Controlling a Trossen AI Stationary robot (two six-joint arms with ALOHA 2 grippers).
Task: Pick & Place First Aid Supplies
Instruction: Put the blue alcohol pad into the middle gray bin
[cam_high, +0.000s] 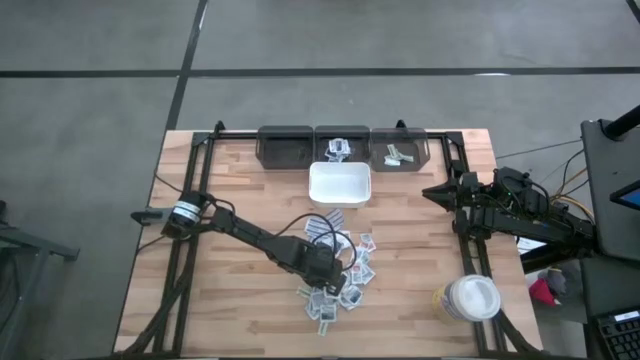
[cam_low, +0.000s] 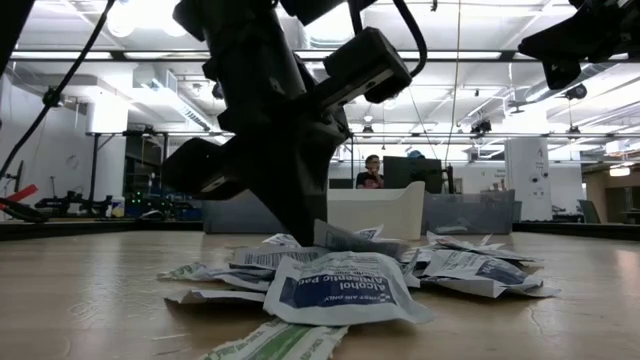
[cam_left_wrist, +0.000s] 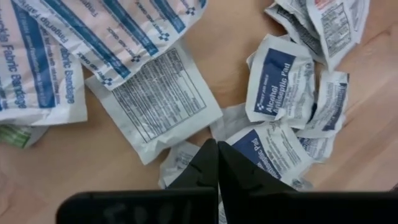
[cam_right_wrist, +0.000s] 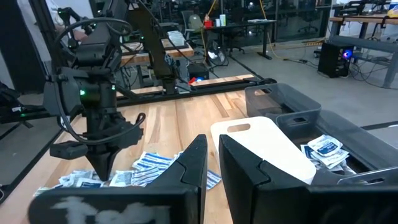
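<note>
Pinching shut down in the pile of first aid supplies (cam_high: 338, 270), the left tool (cam_left_wrist: 217, 163) is seen with its fingers pressed together and no packet clearly between them, so a lift could come up empty or drag a neighbouring packet along. The pile lies on the tabletop (cam_high: 220, 180) directly under and around that tool, on the near side of the white tray (cam_high: 340, 184), while the right tool (cam_high: 432, 192), nearly closed and empty, waits beside that tray.
</note>
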